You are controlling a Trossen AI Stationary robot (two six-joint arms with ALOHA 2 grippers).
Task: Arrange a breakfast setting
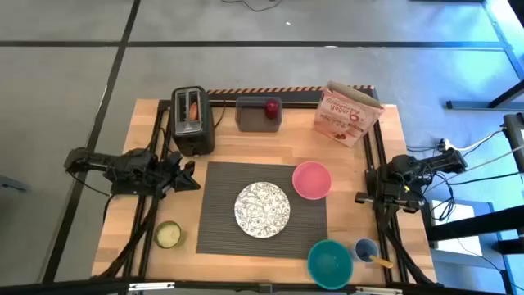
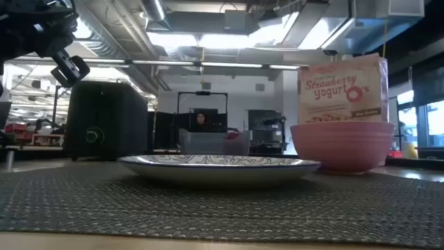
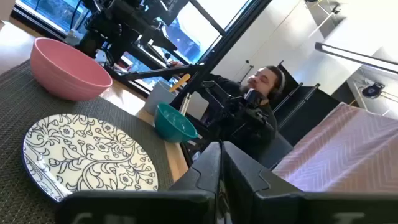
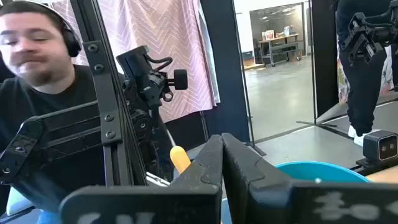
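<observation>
Overhead, bright lights (image 2: 229, 38) above wooden table (image 1: 246, 143)

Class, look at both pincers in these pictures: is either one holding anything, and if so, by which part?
Nothing is held. The left pincer is shut and empty beside the mat; the right pincer is shut and empty at the table's right edge.

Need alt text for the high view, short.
Top-down: a white patterned plate and a pink bowl sit on a dark ribbed mat on a wooden table. Left claw and right claw, both shut, wait at the table's sides.
</observation>
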